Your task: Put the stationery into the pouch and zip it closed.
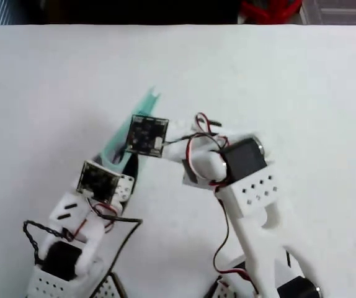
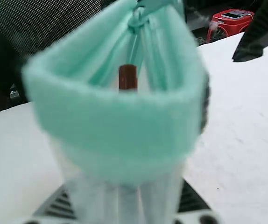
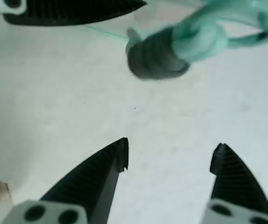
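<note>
Looking down from the high camera, I see the mint green pouch (image 1: 142,107) on the white table (image 1: 289,81), a little toward 10 o'clock from the middle. Its long side runs from 7 o'clock up to 1 o'clock.

My left gripper (image 1: 121,166) is at the 7 o'clock end of the pouch. In the left wrist view the pouch stands between the two fingers and they seem pressed on its clear lower part, so I take it as held. The mouth of the pouch is open there, and one reddish-brown pen (image 2: 128,77) shows its round end inside, between the green walls. The zipper line runs along the far side of the mouth.

My right gripper (image 3: 171,158) is at 3 o'clock of the pouch in the high view, just beside it. Its two dark fingers are spread wide and nothing is between them. Just beyond the fingertips in the right wrist view is the dark zipper pull (image 3: 158,58), with a green cord (image 3: 204,32) tied to it. The fingers do not touch the pull.

At 1 o'clock, beyond the table edge, is a red object (image 1: 271,9).
</note>
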Robot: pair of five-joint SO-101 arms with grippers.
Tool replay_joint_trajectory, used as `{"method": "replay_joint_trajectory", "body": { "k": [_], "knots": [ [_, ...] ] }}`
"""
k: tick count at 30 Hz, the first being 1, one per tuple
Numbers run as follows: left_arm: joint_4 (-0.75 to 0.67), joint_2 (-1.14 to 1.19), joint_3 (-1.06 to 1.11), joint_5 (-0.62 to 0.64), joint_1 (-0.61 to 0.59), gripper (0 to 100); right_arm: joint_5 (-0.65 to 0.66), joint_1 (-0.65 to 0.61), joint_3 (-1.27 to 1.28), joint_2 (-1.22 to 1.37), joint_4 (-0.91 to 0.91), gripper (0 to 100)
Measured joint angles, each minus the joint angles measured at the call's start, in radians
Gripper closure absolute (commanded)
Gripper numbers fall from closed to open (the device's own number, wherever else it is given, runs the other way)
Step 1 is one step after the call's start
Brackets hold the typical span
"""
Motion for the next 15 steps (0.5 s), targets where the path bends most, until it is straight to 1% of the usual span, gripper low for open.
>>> {"method": "replay_joint_trajectory", "body": {
  "k": [2,4,10,15],
  "knots": [
    [0.0,0.0,0.0,0.0,0.0,98,-0.012,0.0,0.0,-0.002,-0.02,71.4],
    [0.0,-0.006,0.011,0.0,0.0,98,-0.061,-0.002,-0.009,0.0,-0.028,71.4],
    [-0.023,-0.014,0.028,0.002,0.0,98,-0.322,-0.104,-0.095,-0.08,-0.028,71.4],
    [-0.023,-0.014,0.028,0.002,0.0,98,-0.493,-0.196,-0.038,-0.163,-0.06,71.4]
  ]
}}
